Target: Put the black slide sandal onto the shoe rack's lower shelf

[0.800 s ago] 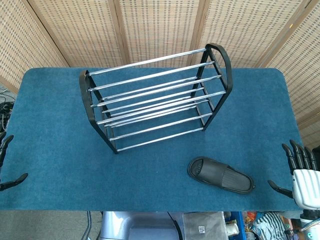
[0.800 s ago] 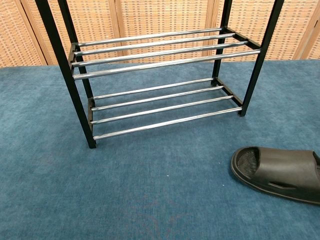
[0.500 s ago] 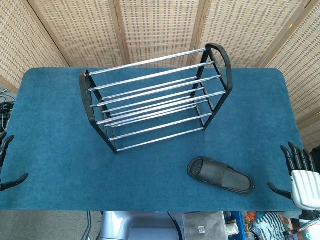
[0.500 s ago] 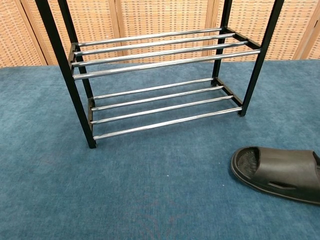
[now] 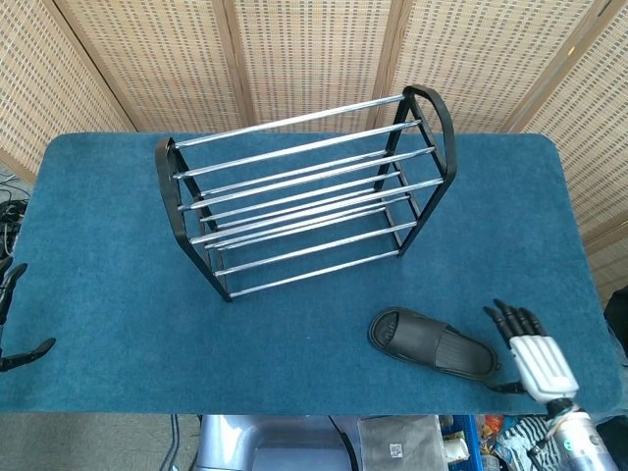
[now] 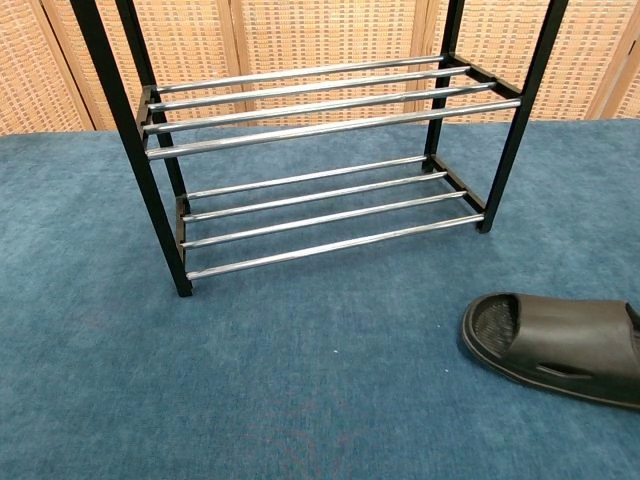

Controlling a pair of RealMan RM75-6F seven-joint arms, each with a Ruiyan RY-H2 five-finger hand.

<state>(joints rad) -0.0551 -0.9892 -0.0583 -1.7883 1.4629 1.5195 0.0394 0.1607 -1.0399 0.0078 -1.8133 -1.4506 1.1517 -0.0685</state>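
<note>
Head view. Showed the black slide sandal (image 5: 433,343) lying flat on the blue tabletop (image 5: 108,226), near the front edge and right of centre, well apart from the shoe rack (image 5: 304,191). Placed the rack farther back, near the middle, its chrome bars running left to right and slightly skewed. Caught the right hand (image 5: 532,355) just beside the sandal's right end, fingers spread and empty, not clearly touching the shoe. Found the left hand (image 5: 14,324) at the far left edge, mostly cut off, its dark fingers apart and holding nothing.

Chest view. Framed the rack straight on, with the lower shelf (image 6: 330,215) bare and open toward the camera. Left the sandal (image 6: 555,345) at the lower right on the tabletop (image 6: 250,390), partly cropped, its near end pointing left toward the rack's right post. Showed neither hand.

Judged as the reach phase, with grasping not yet begun. Called next for closing the right hand around the sandal, probably across the strap or along one side edge, then lifting clear of the cloth. Required after that a carry back and left, a low approach beneath the upper bars, and a flat set-down across the lower bars. Risked a snag on the front bar or the right post if brought in too high or tilted.
</note>
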